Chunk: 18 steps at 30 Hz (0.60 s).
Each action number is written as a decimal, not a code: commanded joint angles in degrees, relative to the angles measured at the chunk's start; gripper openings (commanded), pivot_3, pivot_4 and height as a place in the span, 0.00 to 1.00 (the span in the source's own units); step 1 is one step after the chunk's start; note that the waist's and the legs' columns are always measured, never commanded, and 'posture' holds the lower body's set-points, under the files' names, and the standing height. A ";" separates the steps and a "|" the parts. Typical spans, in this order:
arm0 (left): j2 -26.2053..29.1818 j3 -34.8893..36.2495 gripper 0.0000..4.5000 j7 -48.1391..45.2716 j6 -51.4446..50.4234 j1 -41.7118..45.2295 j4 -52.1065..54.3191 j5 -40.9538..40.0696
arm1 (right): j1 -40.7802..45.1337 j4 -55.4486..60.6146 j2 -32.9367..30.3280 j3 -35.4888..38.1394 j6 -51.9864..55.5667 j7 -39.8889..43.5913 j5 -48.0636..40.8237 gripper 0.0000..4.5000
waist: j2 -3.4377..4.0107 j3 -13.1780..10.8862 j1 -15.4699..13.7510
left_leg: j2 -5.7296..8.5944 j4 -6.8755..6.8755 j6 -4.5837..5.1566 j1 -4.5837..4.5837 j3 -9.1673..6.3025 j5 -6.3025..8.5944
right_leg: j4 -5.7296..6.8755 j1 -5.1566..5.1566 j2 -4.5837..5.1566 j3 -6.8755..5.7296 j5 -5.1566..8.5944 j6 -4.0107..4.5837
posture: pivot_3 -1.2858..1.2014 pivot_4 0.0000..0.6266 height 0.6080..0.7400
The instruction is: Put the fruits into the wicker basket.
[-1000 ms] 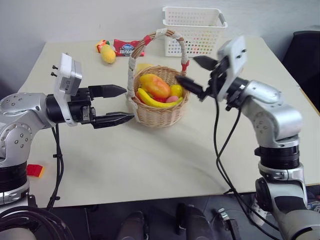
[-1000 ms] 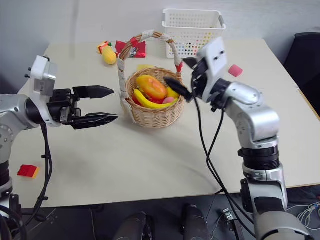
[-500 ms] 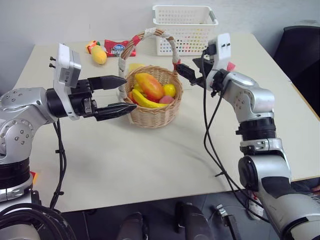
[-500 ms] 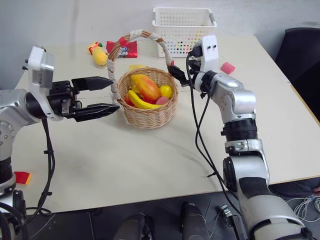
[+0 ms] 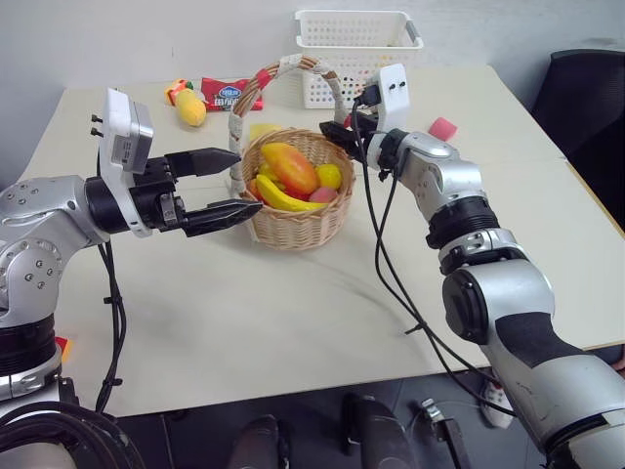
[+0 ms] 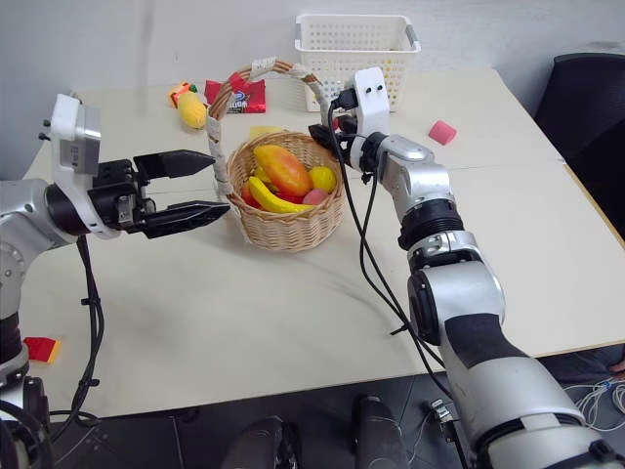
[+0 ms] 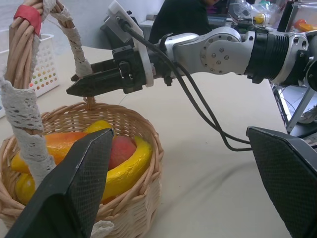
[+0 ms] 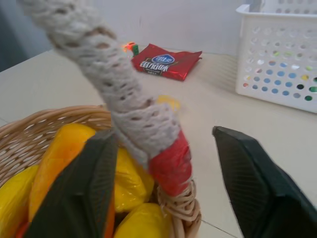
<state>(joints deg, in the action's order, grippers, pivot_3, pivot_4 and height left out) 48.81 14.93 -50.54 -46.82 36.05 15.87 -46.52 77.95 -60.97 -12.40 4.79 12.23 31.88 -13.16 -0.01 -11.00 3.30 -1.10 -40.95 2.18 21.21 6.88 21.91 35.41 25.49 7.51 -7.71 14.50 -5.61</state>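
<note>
**Right arm reaches the basket handle with the fruit already loaded**

The right gripper [image 6: 327,130] has pushed forward from beside the wicker basket [image 6: 283,220] over the past second and now sits at the foot of the handle [image 8: 143,124] on its own side. In the right wrist view its two black fingers stand either side of the lace-and-red wrapped handle, with a gap visible on at least one side, so the jaws are narrowing around it but not yet shown clamped. The left gripper [image 5: 234,182] has kept its place just beside the basket's other side, fingers spread wide and holding nothing. The banana [image 5: 288,196] and the mango [image 5: 290,167] both lie inside the basket in the middle of the table [image 5: 293,322]. Judging by that, the loading looks done, and the move at the handle appears aimed at gripping or steadying the basket.
</note>
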 commanded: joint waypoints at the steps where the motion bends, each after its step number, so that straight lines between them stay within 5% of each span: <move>1: 0.60 1.82 1.00 0.25 0.82 0.25 2.11 -1.06 | 1.84 0.58 0.22 1.69 -2.62 1.52 -0.51 0.33 | 0.02 -0.01 0.01 | 0.00 0.00 0.00 0.00 0.00 0.00 | 0.00 0.00 0.00 0.01 0.00 0.00 | 0.52 0.24 1.00; 4: 0.40 1.26 1.00 0.20 1.01 0.80 1.64 -0.99 | 1.34 1.55 0.08 2.23 -2.81 2.48 -0.74 0.12 | 0.05 -0.03 0.08 | -0.02 0.00 0.00 0.00 0.00 0.00 | 0.00 0.00 -0.01 0.00 0.00 0.00 | 0.52 0.24 1.00; 6: 0.19 0.92 1.00 0.18 1.02 1.20 1.45 -1.04 | 0.86 2.61 -0.19 2.60 -2.69 2.88 -0.87 0.07 | 0.09 -0.06 0.07 | -0.02 0.00 0.00 0.01 0.00 0.00 | 0.00 0.00 -0.01 0.01 0.00 0.00 | 0.52 0.24 1.00; 12: -2.60 -1.73 1.00 -0.10 0.67 4.07 1.07 -1.92 | -9.37 25.75 -5.82 5.33 1.01 3.88 -3.50 0.07 | 0.12 -0.07 -0.98 | 0.04 -0.04 0.01 0.11 -0.20 -0.01 | 0.01 0.00 0.01 0.07 0.00 0.00 | 0.52 0.24 1.00; 18: -8.29 -6.06 1.00 -0.67 1.09 7.26 1.07 -2.81 | -28.65 59.48 -19.60 12.07 17.45 -0.11 -6.10 0.07 | 0.16 -0.09 -2.75 | 0.16 -0.06 0.02 0.28 -0.52 -0.01 | -0.04 -0.01 0.03 0.12 0.00 -0.01 | 0.52 0.24 1.00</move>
<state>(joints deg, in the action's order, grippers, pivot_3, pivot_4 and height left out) 41.08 9.42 -50.77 -46.83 41.64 15.92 -48.36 50.98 -11.08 -29.19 12.96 26.39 33.27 -17.52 0.15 -11.10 0.54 -0.93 -41.00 2.20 21.52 6.38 21.90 35.29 25.48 7.53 -7.59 14.51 -5.64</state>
